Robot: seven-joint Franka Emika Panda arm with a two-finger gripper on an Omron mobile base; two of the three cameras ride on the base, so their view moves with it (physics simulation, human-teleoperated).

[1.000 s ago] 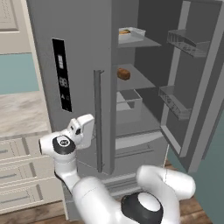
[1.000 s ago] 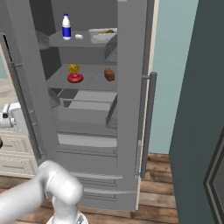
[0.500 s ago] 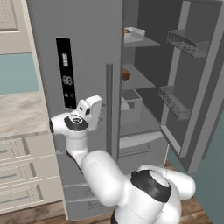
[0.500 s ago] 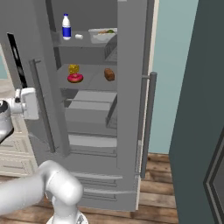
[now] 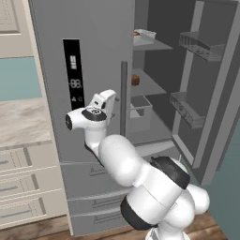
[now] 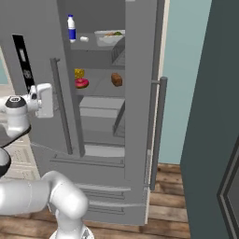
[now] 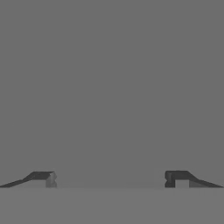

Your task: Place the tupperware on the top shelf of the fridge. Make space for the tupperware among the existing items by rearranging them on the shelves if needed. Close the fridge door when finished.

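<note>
I have swung my arm up and to the right in the last second. A second ago the hand sat low by the tall grey two-door fridge (image 5: 93, 70); now my gripper (image 7: 109, 179) is pressed close to the front of the left door, by its long bar handle (image 5: 124, 98). The background has not slid, so my base has stayed still. The left door has come in most of the way, so I think I am on the last job, shutting the fridge.

My gripper is wide apart and holds nothing. In the hand view I see flat grey door between the two tips.

The shallow clear-white tupperware tray (image 6: 109, 37) with green and brown food sits on the flat grey top shelf (image 6: 93, 48), at about 3 o'clock from the white bottle with the blue label (image 6: 71, 28). A small white block (image 6: 84, 39) lies between them. On the next shelf down are the yellow cheese wedge (image 6: 79, 73), the red ring doughnut (image 6: 81, 83) and the brown loaf chunk (image 6: 116, 80).

The right door (image 5: 206, 89) stands wide open at 3 o'clock, its wire baskets sticking inward. My elbow is close to the drawer fronts, so I have little room low down.
</note>
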